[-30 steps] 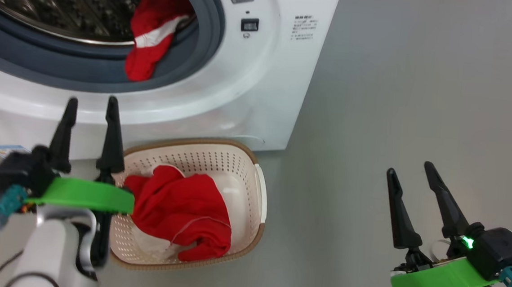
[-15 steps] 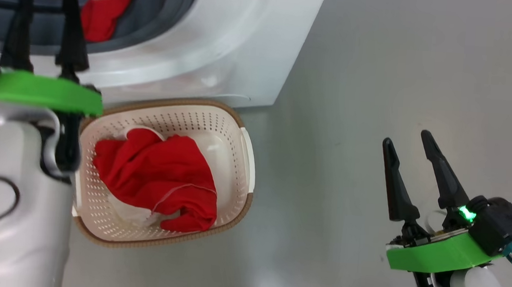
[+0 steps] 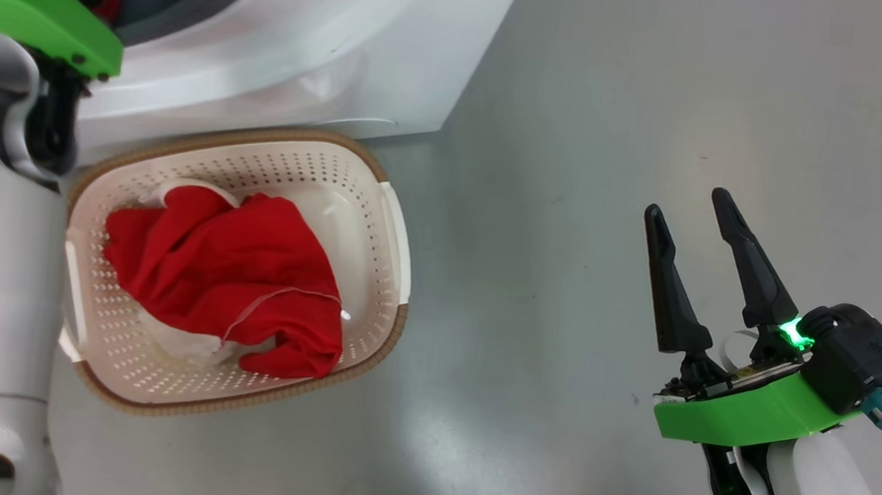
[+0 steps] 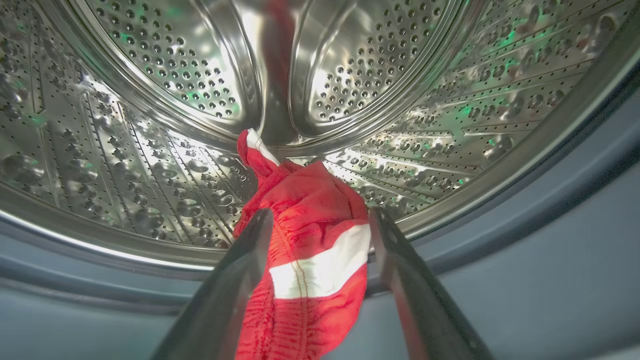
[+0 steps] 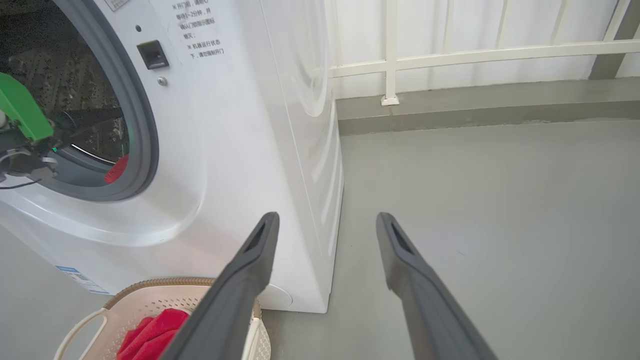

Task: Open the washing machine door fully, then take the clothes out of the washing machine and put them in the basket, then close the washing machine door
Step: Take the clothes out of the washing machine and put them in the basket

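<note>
The left claw (image 4: 321,220) is poked into the mouth of the washing machine (image 3: 308,44), its two fingers spread wide on either side of a red garment (image 4: 310,280) with a white stripe. That cloth lies partly on the steel drum (image 4: 150,165) and partly spills out over the grey gasket (image 4: 550,260). From what I can see it sits loose between the fingers, not pinched. Another red piece (image 3: 222,263) lies crumpled in the basket (image 3: 298,179), which stands on the floor (image 3: 614,96) just in front of the machine, below the opening. The right claw (image 3: 686,202) hangs over bare floor well off to the side, fingers apart, holding nothing.

The garment looks light, soft and limp, the sort of thing that sags and trails the moment it is lifted. Nothing about it is fragile, and I'd guess it is not slippery either. The bunched part around the white stripe seems the place to take hold, since the folds are thick there and a pinch would catch several layers. A thin edge might slide out. Its far end runs back into the drum, so it may drag over the perforated steel or snag on the gasket lip. I would lift it well clear before carrying it down to the basket.
</note>
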`<state>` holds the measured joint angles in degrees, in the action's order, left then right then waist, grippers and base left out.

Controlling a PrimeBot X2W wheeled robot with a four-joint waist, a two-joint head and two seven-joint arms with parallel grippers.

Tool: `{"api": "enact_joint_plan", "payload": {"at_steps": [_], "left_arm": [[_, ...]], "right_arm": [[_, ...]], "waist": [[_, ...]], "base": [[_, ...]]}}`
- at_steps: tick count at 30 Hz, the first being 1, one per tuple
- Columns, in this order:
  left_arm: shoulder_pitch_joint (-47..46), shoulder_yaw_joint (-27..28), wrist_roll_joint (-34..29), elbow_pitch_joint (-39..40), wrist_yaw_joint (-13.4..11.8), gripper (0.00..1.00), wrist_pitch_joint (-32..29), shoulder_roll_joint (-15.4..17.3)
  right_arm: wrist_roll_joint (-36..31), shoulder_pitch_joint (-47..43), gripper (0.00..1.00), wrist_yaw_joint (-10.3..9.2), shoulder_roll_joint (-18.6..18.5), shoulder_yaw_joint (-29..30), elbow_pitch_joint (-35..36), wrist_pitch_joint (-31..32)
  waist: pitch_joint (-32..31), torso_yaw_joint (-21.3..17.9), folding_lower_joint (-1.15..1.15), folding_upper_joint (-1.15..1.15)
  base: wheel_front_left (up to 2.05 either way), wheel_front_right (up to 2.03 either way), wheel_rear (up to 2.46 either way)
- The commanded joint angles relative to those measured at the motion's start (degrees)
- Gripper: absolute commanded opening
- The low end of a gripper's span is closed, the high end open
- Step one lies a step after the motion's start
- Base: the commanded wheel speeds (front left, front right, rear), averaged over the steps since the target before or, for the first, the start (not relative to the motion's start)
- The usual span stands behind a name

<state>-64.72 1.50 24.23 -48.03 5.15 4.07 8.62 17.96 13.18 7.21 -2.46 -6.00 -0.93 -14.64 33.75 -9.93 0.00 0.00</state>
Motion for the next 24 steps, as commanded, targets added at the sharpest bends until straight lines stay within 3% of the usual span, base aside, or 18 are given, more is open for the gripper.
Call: {"api": "enact_joint_plan", "payload": {"at_steps": [1,12,24], "left_arm": [[-1.1,0.5,-0.4,0.6,0.0,1.00,-0.7,2.6],[-7.7,-1.7,-1.6,-9.5,-1.9,1.00,-10.8,6.1],[-10.2,-5.7,-4.9,-16.1,-4.0,1.00,-15.0,8.5]], "right_arm": [[0.9,0.3,1.00,0.28,-0.4,-1.3,1.1,-0.4],[2.0,1.1,1.00,0.28,-0.4,-1.0,6.1,-0.4],[2.8,0.4,1.00,0.28,-0.4,-1.6,9.1,-0.4]], "waist": [[0.4,-0.6,0.00,0.00],[1.4,-3.0,0.00,0.00],[1.5,-4.3,0.00,0.00]], "base": [[0.00,0.00,0.00],[0.00,0.00,0.00],[0.00,0.00,0.00]]}}
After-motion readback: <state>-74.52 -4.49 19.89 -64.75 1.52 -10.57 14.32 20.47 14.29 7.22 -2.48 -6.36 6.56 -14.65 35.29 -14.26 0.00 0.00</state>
